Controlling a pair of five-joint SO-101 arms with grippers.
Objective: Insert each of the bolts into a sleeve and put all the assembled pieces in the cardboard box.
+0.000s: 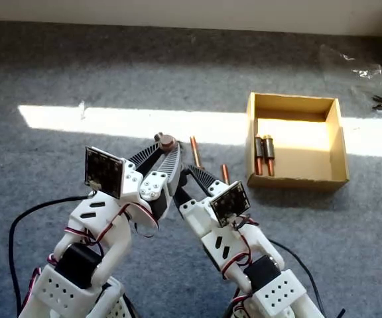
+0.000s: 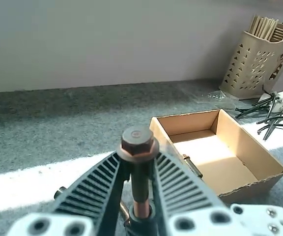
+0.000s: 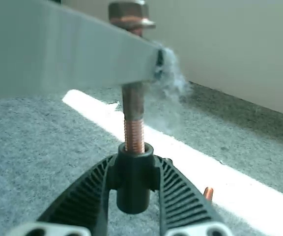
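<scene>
Insertion step, above the carpet's [image 1: 58,73] middle: the left gripper [image 2: 139,158] clamped the bolt [image 3: 131,113], its thread tip seated in the mouth of the sleeve [image 3: 131,194], which the right gripper [image 3: 132,164] pinched. The next move probably called for a straight, aligned push home, then transfer to the cardboard box [image 1: 340,142] near the right edge.

Carpet [image 1: 78,59] w/ sun strip [image 1: 111,119] (pale wall [image 2: 107,39])

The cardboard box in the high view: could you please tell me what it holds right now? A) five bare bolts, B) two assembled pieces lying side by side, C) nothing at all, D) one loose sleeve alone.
B: two assembled pieces, each dark at one end and copper at the other, lie side by side on the floor of the cardboard box.
</scene>
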